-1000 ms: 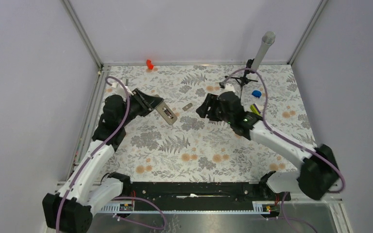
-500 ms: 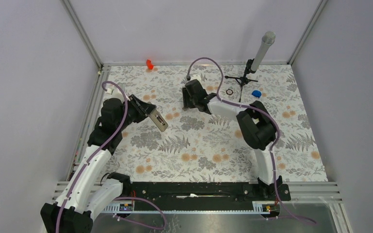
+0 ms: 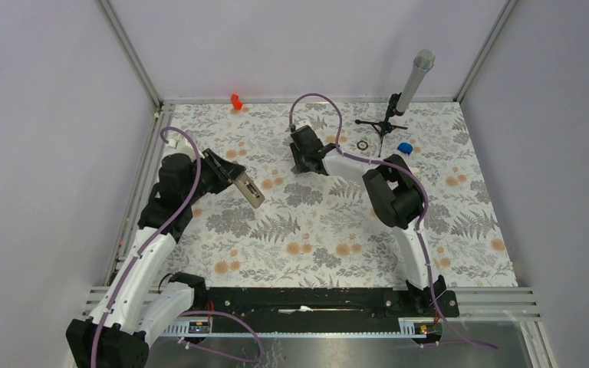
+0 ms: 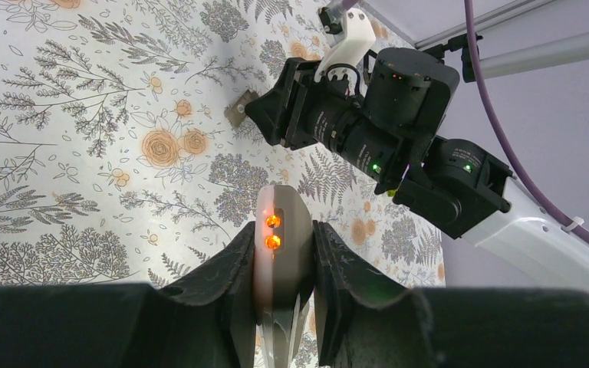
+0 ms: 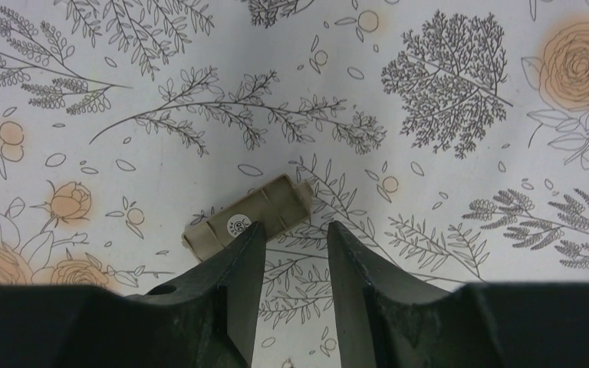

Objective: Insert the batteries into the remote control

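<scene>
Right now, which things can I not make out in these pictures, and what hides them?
- The batteries: top view, hidden under the right arm; left wrist view, all but a yellow sliver behind that arm; whether any sit inside the remote control is too small to tell from the top view.
- The remote control's lower end: left wrist view, covered by the fingers of the left gripper.
- The small beige piece: top view, hidden under the right gripper; right wrist view, its near edge behind one finger.

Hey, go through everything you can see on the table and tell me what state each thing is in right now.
remote control: clamped in the left gripper, two orange lights glowing.
left gripper: shut on the remote control.
right gripper: open, down by the beige ridged piece.
beige ridged piece: lying on the table, ungripped.
microphone: upright on its stand.
black ring: lying flat on the table.
</scene>
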